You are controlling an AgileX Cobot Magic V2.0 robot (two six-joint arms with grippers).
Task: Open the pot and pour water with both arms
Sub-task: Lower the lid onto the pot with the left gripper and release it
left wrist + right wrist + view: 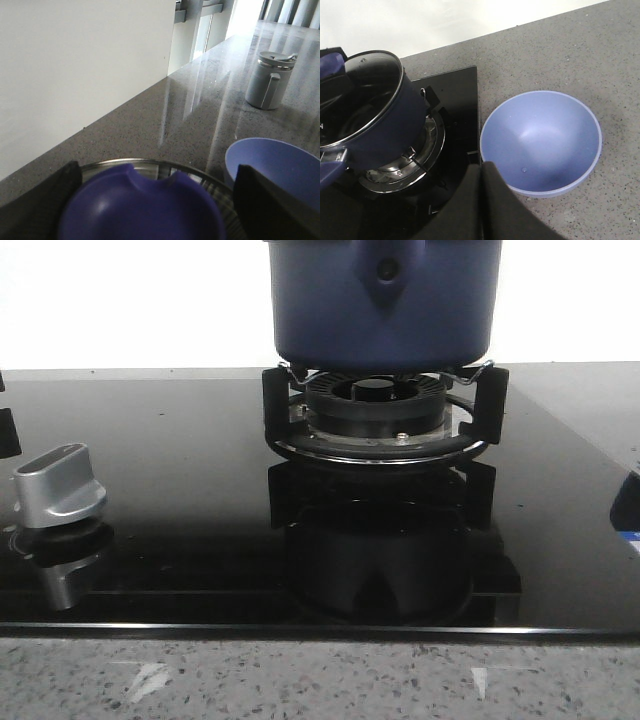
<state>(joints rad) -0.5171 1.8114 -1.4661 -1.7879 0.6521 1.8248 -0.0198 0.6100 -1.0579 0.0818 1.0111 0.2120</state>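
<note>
Two arms share this job, and the layout suits that: the pot [384, 300] sits on the black burner ring [380, 412] of the glass stove top [180, 490], while a light blue bowl [541, 142] waits on the grey desk [600, 60] just beside the stove's edge, a sensible spot to receive poured water. From the right wrist view the pot's glass lid [357, 90] looks to be still in place inside its metal rim, so by my judgement the opening step is not yet done. The left claw [150, 205] straddles what seems to be the lid's blue knob [142, 205], one dark finger on each side of it with gaps showing, so it reads as open and not yet clamped. The right claw [482, 200] hangs above the stove's corner, between pot and bowl, touching neither; its fingers lie pressed together with nothing between them. A silver stove dial [58, 485] stands well apart from the pot, and a grey lidded cup [270, 80] rests far off on the desk, beyond the bowl.
</note>
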